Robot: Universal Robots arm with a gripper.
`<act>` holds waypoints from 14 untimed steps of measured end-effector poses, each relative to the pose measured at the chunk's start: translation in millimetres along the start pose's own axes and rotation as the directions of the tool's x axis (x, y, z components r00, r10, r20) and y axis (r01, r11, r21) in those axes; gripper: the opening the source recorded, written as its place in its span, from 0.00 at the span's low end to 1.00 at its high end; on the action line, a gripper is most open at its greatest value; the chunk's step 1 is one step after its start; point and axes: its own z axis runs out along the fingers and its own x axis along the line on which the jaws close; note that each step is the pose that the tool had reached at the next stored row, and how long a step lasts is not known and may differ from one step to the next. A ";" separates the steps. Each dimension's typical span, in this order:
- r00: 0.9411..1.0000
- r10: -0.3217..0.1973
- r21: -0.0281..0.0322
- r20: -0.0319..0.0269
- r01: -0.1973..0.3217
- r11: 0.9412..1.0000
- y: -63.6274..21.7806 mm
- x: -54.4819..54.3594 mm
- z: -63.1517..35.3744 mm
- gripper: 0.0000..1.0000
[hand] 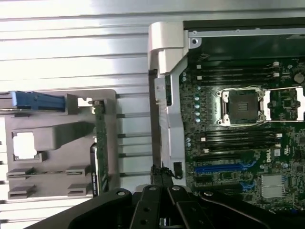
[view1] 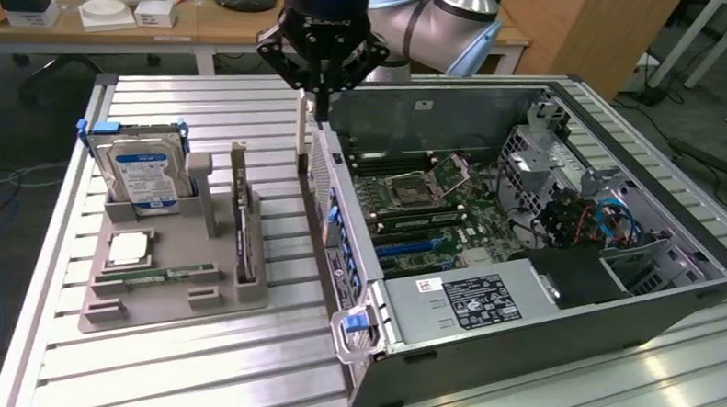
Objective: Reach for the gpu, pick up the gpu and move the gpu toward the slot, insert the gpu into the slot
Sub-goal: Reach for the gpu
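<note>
One pair of fingers [view1: 321, 96] hangs shut and empty over the wall of the computer case [view1: 556, 313], while the gpu [view1: 244, 240] stands on edge in a grey rack [view1: 165, 250] on the table [view1: 185, 361], likely for pinching from above.

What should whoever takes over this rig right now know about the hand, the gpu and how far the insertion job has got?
Hand: shut, holding nothing, hanging over the edge of the open grey computer case on the side that faces the holder.
Gpu: the thin dark green-black circuit card stands on edge in the grey holder tray on the slatted metal table, at the exterior view's left of the case, untouched.
Slot: the blue slots on the motherboard are empty.
Done: nothing that shows.
Left: grasp, carry and insertion.
</note>
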 end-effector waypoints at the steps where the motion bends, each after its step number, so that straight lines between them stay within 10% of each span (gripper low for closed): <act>1: 1.000 0.000 0.000 0.000 0.000 1.000 -0.4 4.4 -0.1 0.10; 14: 1.000 0.000 0.000 0.000 0.000 1.000 -4.7 63.2 -1.6 0.10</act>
